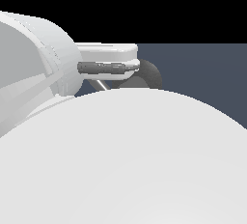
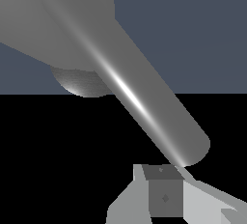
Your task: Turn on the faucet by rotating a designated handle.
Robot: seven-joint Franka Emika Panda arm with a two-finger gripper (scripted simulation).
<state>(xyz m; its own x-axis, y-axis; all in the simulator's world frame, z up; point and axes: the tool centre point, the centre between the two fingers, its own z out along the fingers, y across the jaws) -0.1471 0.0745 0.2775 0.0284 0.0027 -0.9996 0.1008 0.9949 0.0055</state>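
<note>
Arm: the near part of the exterior view is filled by large white rounded arm [image 1: 120,160] housings, with a further white link toward the exterior view's left.

Gripper [image 2: 166,189]: in the wrist view one grey finger pad [image 2: 165,198] is seen between pale housing parts. Whether the jaws are apart or together cannot be told.

Handle [image 2: 140,100]: a thin straight grey rod with a bright sheen along its length is seen very close in the wrist view. Its rounded end lies just beside the finger pad; contact cannot be confirmed.

Faucet [image 2: 53,15]: the thick matte grey body is joined to the far end of the handle, with a darker rounded base [image 2: 82,83] beneath. In the exterior view only a dark rounded part [image 1: 150,75] and a thin pale rod beside it are shown beyond the arm, against a slate-blue floor [image 1: 202,73].
</note>
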